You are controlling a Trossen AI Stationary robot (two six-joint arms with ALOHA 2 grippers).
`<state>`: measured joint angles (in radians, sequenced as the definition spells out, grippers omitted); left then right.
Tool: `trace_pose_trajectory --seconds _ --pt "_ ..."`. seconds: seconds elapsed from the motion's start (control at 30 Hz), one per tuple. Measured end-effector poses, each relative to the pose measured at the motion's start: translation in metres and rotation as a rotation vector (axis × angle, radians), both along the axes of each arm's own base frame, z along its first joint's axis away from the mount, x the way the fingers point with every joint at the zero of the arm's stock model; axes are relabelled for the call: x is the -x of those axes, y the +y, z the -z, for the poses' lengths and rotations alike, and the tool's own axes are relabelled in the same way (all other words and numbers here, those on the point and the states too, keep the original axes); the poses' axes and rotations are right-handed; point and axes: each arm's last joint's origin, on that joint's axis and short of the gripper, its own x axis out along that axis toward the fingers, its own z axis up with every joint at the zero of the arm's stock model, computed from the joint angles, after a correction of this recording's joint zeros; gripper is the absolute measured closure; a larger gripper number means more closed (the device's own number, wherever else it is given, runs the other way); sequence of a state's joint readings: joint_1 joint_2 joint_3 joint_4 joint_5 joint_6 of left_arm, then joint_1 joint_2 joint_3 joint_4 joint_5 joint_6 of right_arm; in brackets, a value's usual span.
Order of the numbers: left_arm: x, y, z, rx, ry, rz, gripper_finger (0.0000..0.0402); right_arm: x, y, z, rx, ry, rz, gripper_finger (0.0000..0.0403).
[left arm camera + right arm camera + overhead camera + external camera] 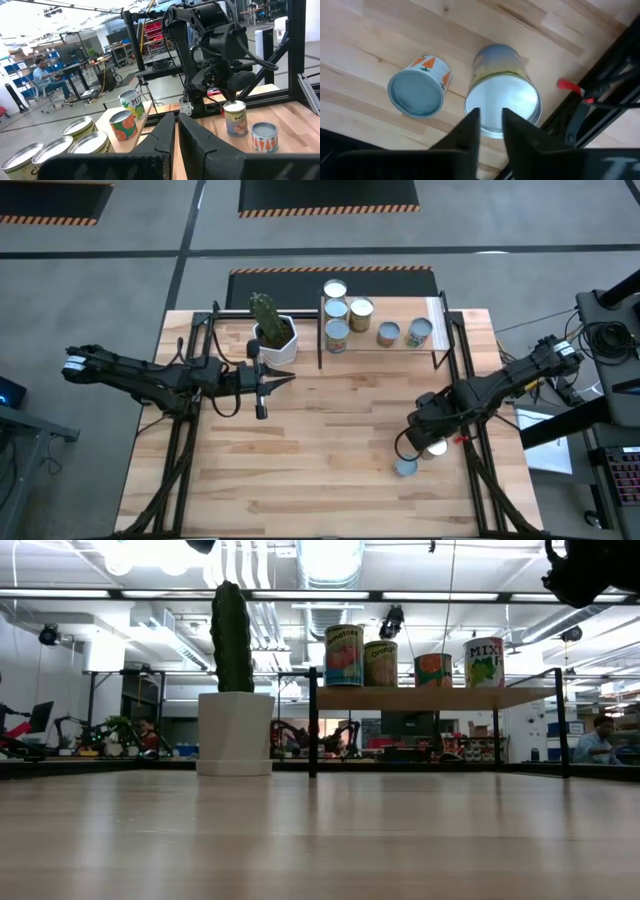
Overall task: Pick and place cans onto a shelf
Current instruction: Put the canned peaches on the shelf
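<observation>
Two cans stand upright on the table near its right edge: a taller yellow-green one (pixel 502 100) (pixel 235 119) and a short carrot-labelled one (pixel 419 90) (pixel 405 468). My right gripper (pixel 491 125) (pixel 432 437) points down just over the taller can's silver top, near its rim, fingers a little apart. Several more cans (pixel 337 332) stand on the shelf (pixel 398 312) (pixel 430 698) at the far edge. My left gripper (pixel 285 380) (pixel 176 120) is shut and empty, level, in front of the cactus pot. My right gripper stands from above over the taller can's top (pixel 490 107), close to the rim. Whether its fingertips touch the lid I cannot tell. The can stands upright on the table.
A white hexagonal pot with a green cactus (pixel 272 332) (pixel 235 730) stands left of the shelf, close to my left gripper. Black frame rails (pixel 470 410) run along both table sides, and a red-handled clamp (pixel 568 86) sits by the right rail. People sit in the room behind.
</observation>
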<state>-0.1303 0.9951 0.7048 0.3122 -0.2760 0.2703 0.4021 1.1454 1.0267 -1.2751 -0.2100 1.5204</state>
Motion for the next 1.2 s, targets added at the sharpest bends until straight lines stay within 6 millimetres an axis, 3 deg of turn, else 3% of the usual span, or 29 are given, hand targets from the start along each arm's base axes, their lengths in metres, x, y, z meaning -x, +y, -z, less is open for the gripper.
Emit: trace_pose_trajectory --seconds 0.33,0.57,0.8,1.2 --pt "0.0 0.0 0.0 -0.005 0.0 -0.001 0.0396 0.001 0.002 0.002 0.005 0.016 0.035 0.0146" --pt "0.0 0.0 0.0 -0.009 0.001 -0.001 0.0396 0.006 0.006 0.01 0.017 0.053 0.046 0.0049" --pt "0.0 0.0 0.0 -0.009 0.001 -0.002 0.0396 0.009 0.012 0.011 0.019 0.061 0.053 0.003" --pt "0.0 0.0 0.0 -0.009 0.001 -0.002 0.0396 0.013 0.015 0.035 0.028 0.076 0.061 0.003"
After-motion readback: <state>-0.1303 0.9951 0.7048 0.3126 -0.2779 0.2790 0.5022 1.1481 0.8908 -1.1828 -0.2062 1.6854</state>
